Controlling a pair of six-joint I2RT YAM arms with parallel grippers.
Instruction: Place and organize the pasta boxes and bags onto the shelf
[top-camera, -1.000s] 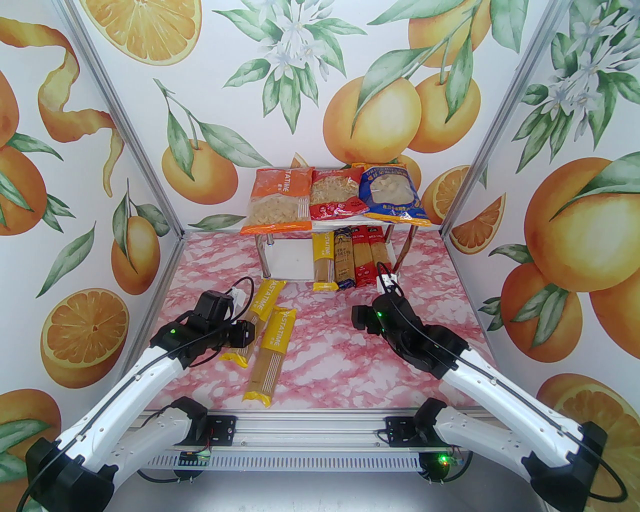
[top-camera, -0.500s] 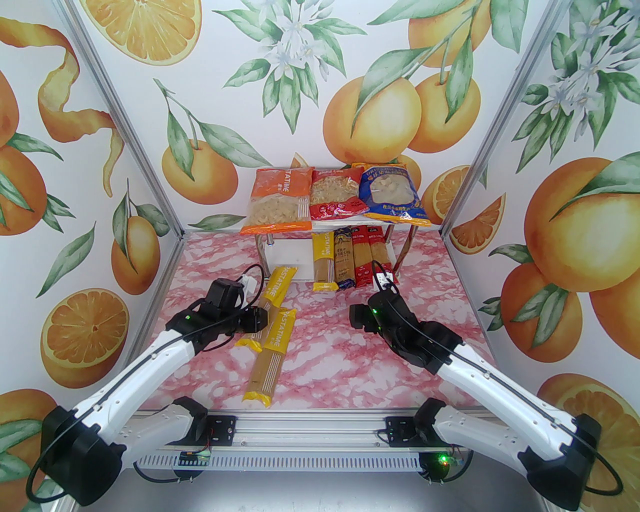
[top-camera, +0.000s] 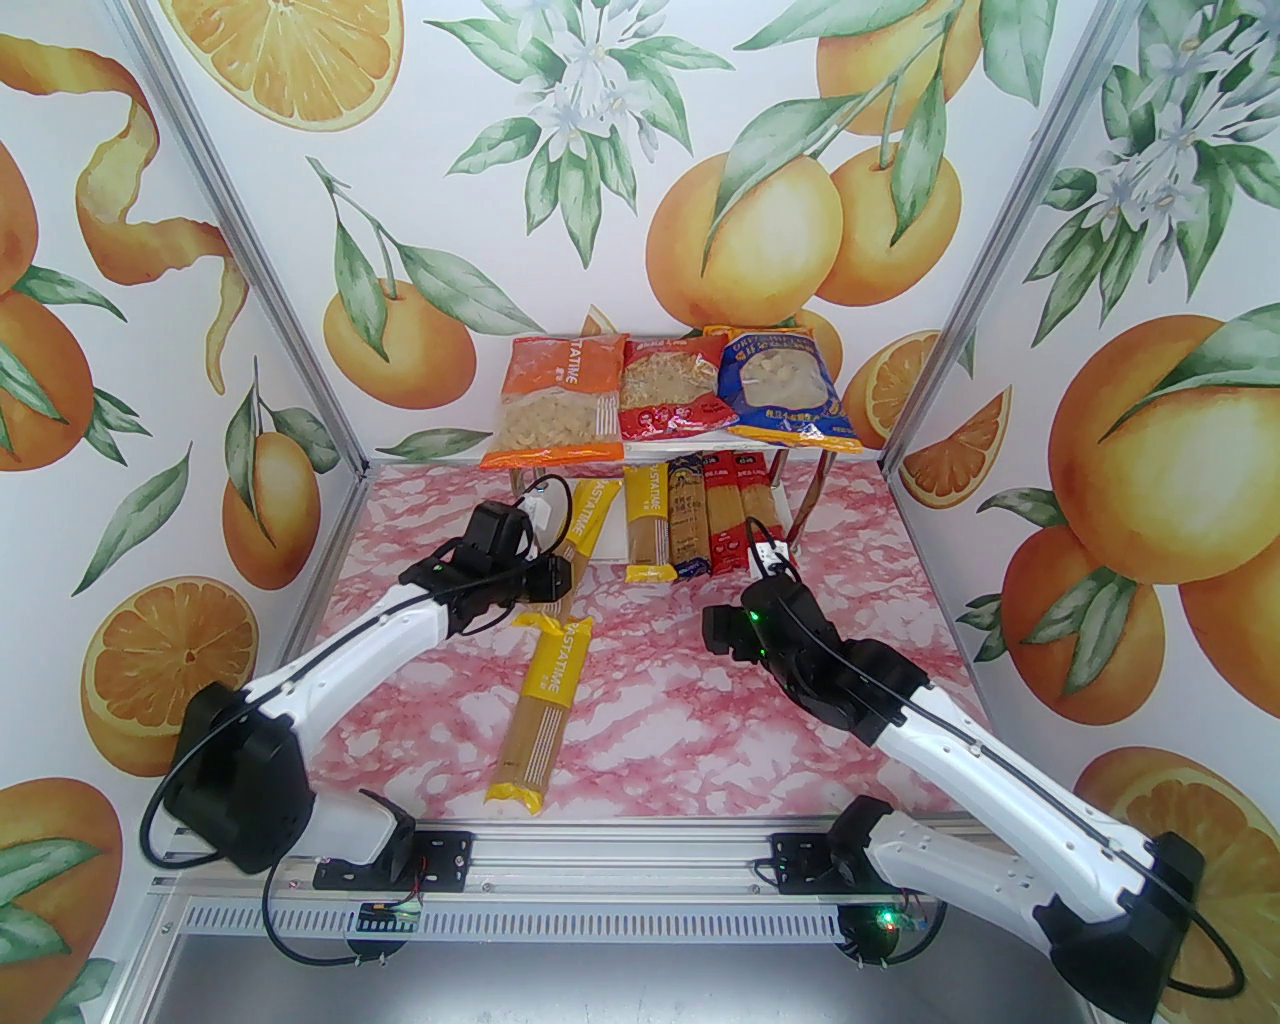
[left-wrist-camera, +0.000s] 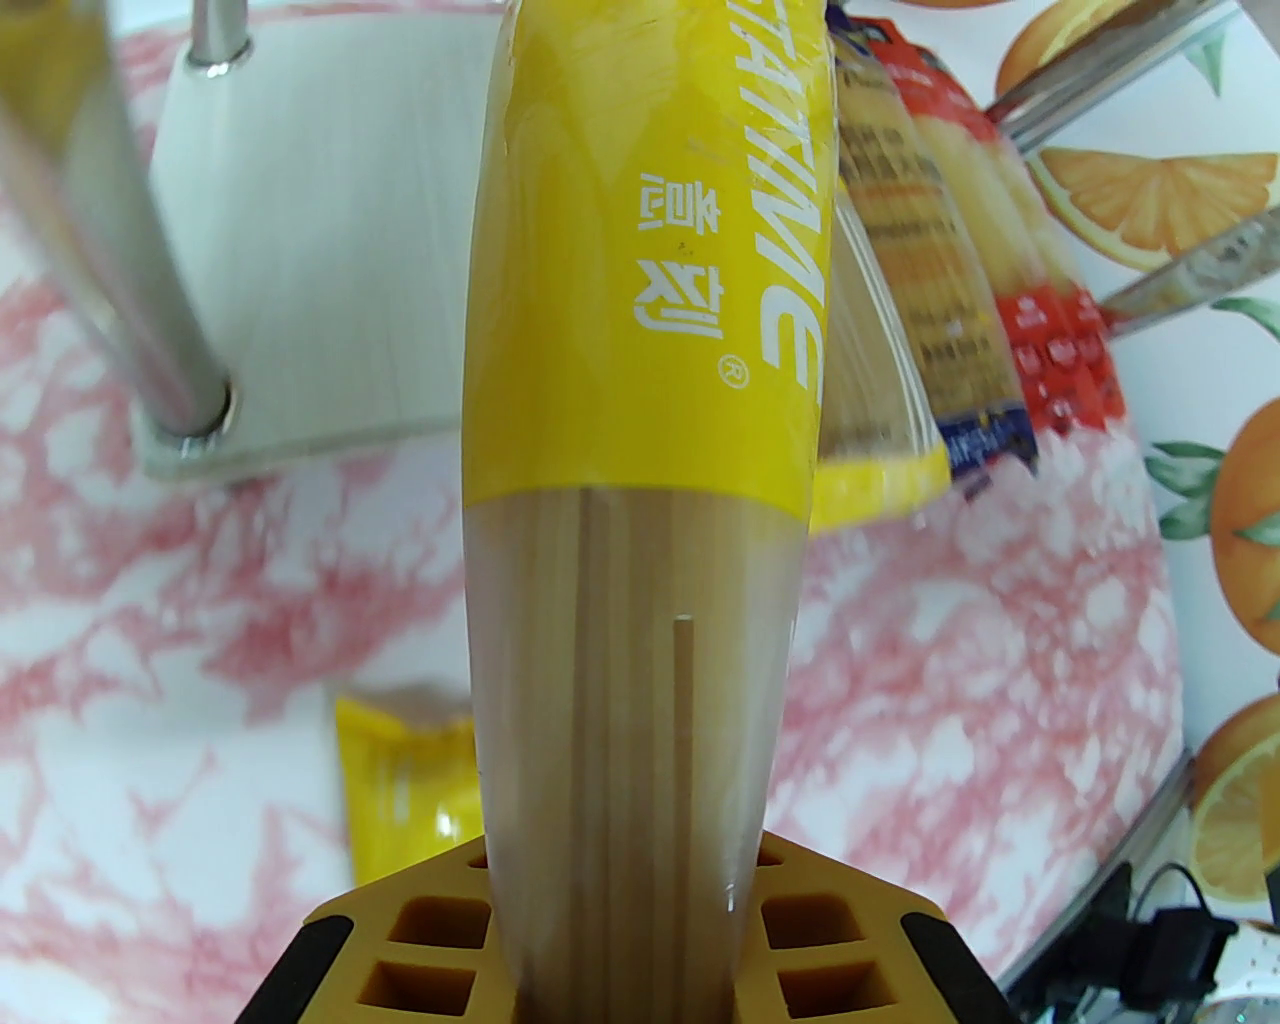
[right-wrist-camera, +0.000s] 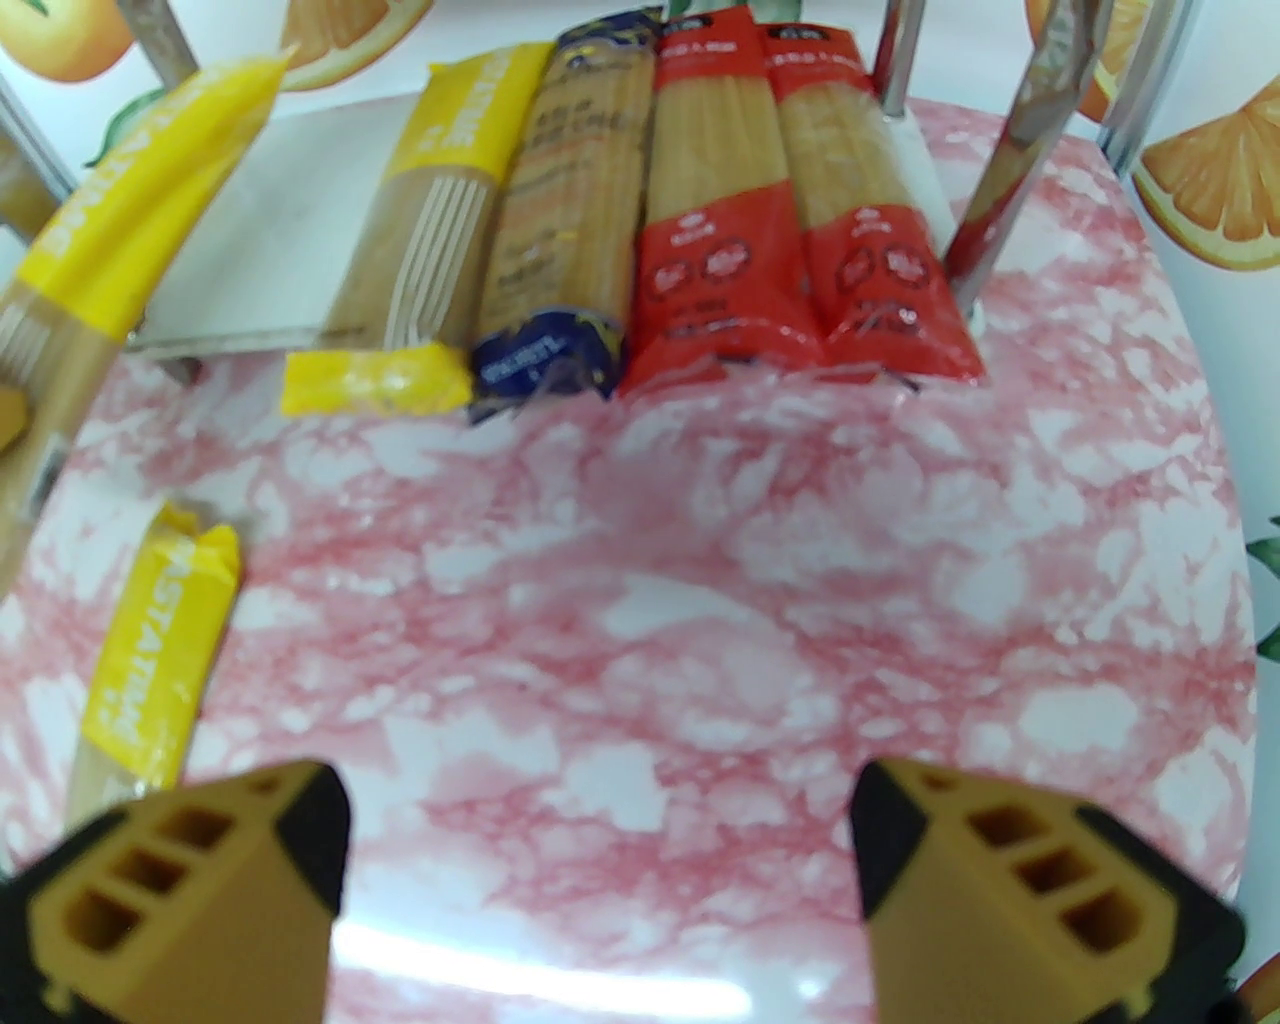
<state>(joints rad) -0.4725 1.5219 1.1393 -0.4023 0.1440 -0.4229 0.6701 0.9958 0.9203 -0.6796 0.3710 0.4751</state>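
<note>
Lifted forward, the long yellow spaghetti pack (left-wrist-camera: 640, 300) is lying lengthwise straight ahead of the left pincer (top-camera: 556, 585) clamping its middle, nosing toward the bare white lower shelf board (left-wrist-camera: 300, 250) just beyond.

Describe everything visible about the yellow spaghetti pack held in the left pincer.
The yellow spaghetti pack is long and narrow, wrapped in glossy clear film. Pale strands show through its middle, and a yellow band with white lettering covers the far part. The left pincer is shut on the clear section. The pack looks raised off the table, its far end angled toward the bare left part of the shelf. Whether it touches the board cannot be told.
</note>
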